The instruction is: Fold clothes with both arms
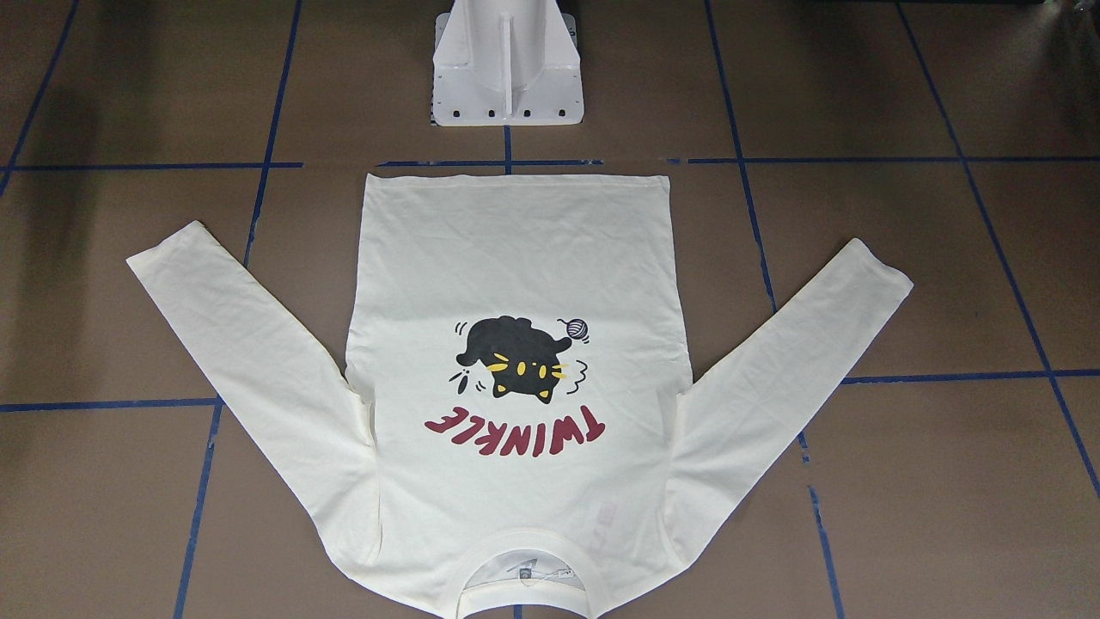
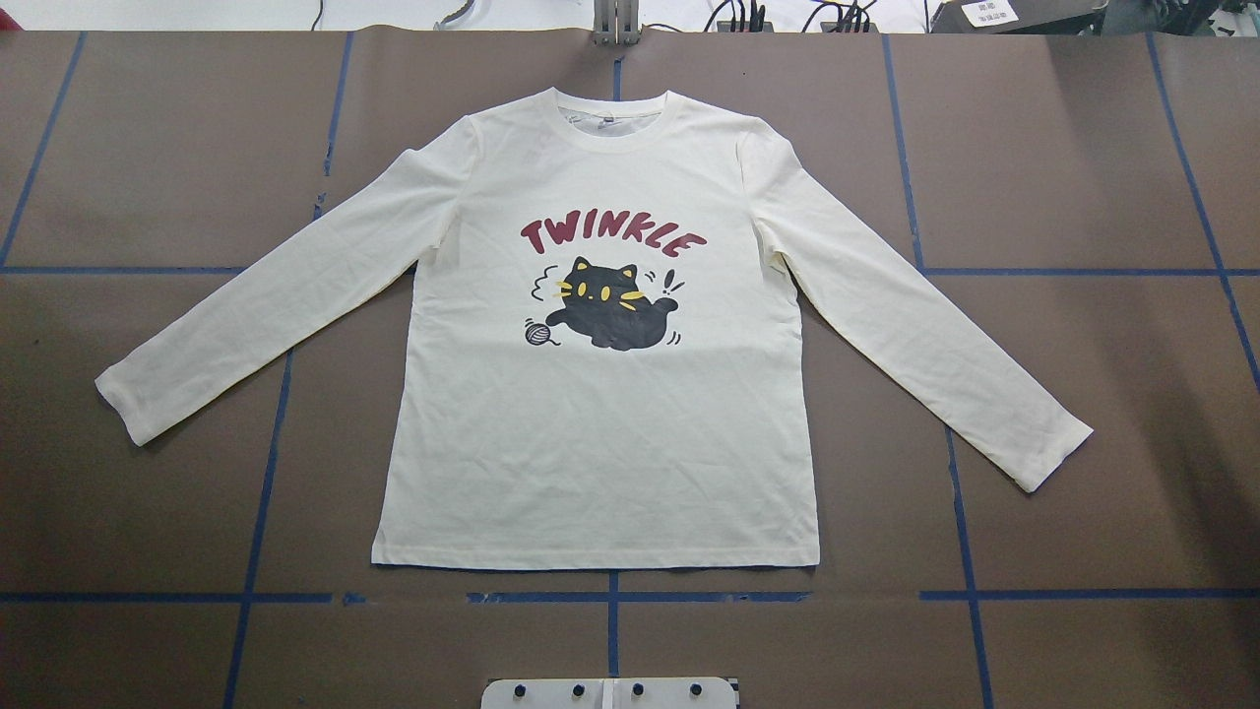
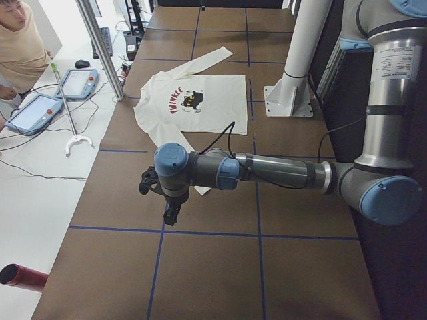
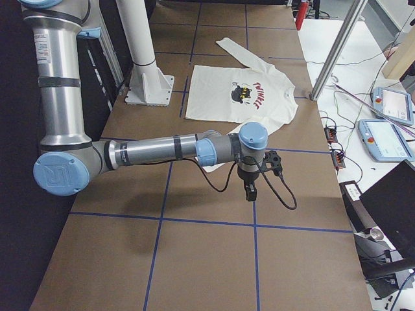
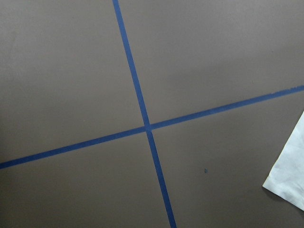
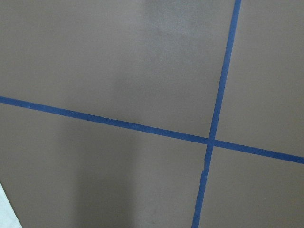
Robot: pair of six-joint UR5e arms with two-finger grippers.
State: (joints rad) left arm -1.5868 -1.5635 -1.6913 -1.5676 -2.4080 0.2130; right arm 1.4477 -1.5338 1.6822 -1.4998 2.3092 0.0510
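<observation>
The clothes are one cream long-sleeved T-shirt (image 2: 591, 443) lying flat, print side up, with both sleeves spread out; its black cat and "TWINKLE" print (image 1: 516, 361) faces up. Neither arm shows in the overhead or front-facing views. In the exterior left view my left gripper (image 3: 171, 215) hangs pointing down beside the near sleeve end; I cannot tell if it is open or shut. My right gripper (image 4: 250, 193) hangs the same way by the other sleeve end, state unclear. The left wrist view catches a sleeve cuff (image 5: 289, 175) at its right edge.
Blue tape lines (image 2: 610, 597) grid the brown table. The white pedestal base (image 1: 507, 77) stands just behind the shirt's hem. A person (image 3: 20, 47) and two teach pendants (image 3: 37, 113) are beyond the table's far edge, along with a metal pole (image 3: 100, 47).
</observation>
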